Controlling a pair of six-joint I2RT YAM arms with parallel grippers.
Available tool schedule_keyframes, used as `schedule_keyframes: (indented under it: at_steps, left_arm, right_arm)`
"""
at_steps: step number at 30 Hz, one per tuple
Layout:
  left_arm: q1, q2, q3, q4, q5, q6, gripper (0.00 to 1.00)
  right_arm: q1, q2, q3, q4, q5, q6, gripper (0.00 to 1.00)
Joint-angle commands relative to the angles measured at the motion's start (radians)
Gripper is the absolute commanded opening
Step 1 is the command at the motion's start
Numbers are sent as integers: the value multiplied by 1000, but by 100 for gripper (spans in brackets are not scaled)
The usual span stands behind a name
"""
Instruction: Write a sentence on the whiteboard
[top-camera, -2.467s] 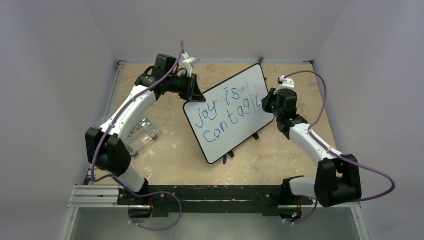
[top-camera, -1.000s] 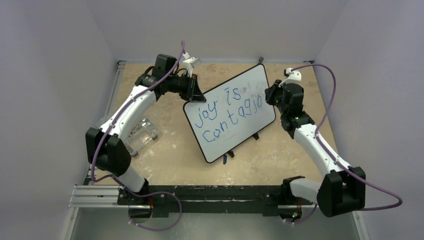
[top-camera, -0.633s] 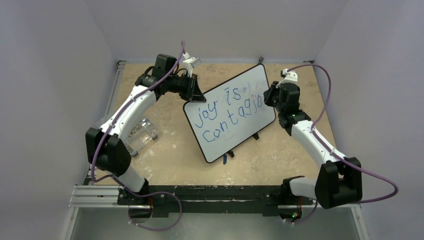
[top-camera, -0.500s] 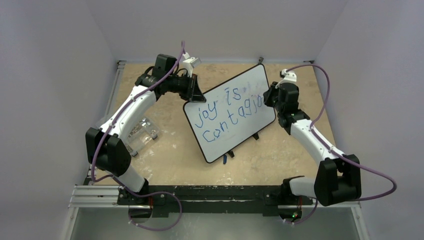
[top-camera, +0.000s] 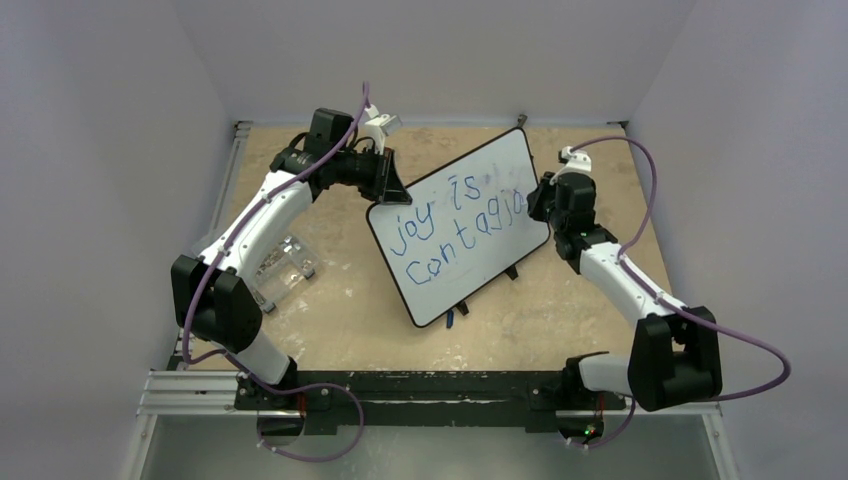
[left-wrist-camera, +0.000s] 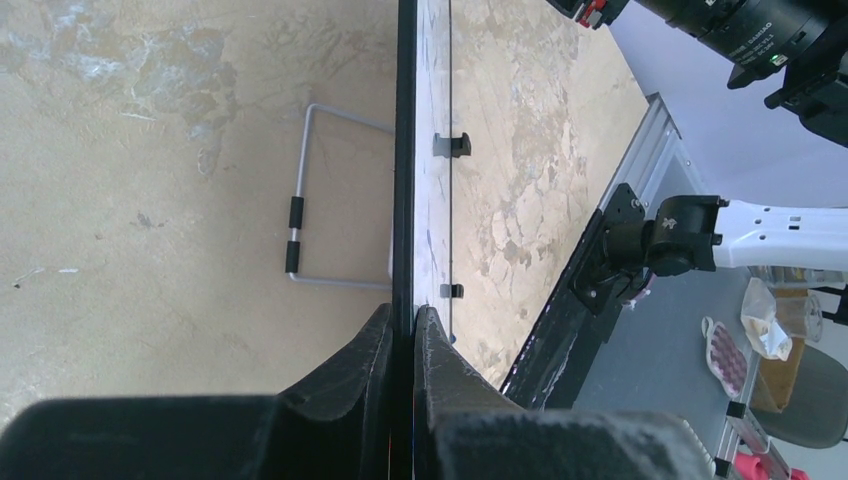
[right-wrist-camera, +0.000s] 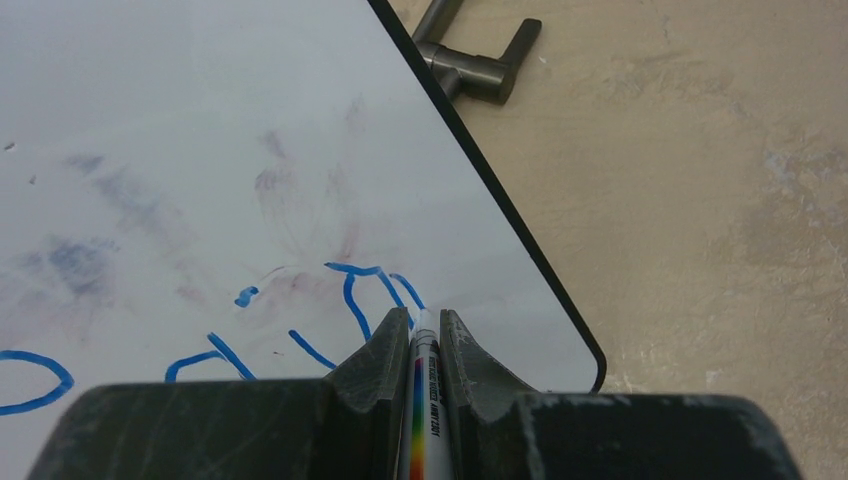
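The whiteboard (top-camera: 470, 250) stands tilted in the middle of the table, black framed. Blue writing (top-camera: 455, 222) on it reads "joy is" above "contagio". My left gripper (top-camera: 385, 185) is shut on the board's far left edge; in the left wrist view the black frame (left-wrist-camera: 404, 150) runs between my fingers (left-wrist-camera: 440, 350). My right gripper (top-camera: 538, 200) is at the board's right edge, shut on a white marker (right-wrist-camera: 424, 400) with a rainbow stripe. The marker tip touches the board beside the last blue letter (right-wrist-camera: 365, 290). Faint purple smudges (right-wrist-camera: 300, 200) lie above it.
A clear plastic holder (top-camera: 280, 268) lies on the table left of the board. The board's wire stand (left-wrist-camera: 330, 200) and black feet (top-camera: 511, 271) rest on the tan table. A metal bracket (right-wrist-camera: 470, 60) lies behind the board's corner. The black rail (top-camera: 420, 390) runs along the near edge.
My right gripper moved along the second line's end, up and back down near the board's right edge. The word grew from "contagi" to "contagio". The left arm stayed still.
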Motion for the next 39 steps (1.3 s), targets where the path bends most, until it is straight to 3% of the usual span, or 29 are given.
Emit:
schedule_keyframes:
  at_steps: [1,39]
  left_arm:
    - [0,-36,16,54,-35,62,0]
    - [-2,-32,18,54,-36,64,0]
  right_arm:
    - [-3,-13,-34,27,0,7,0]
    - [-10,103,132,39,-9,9,0]
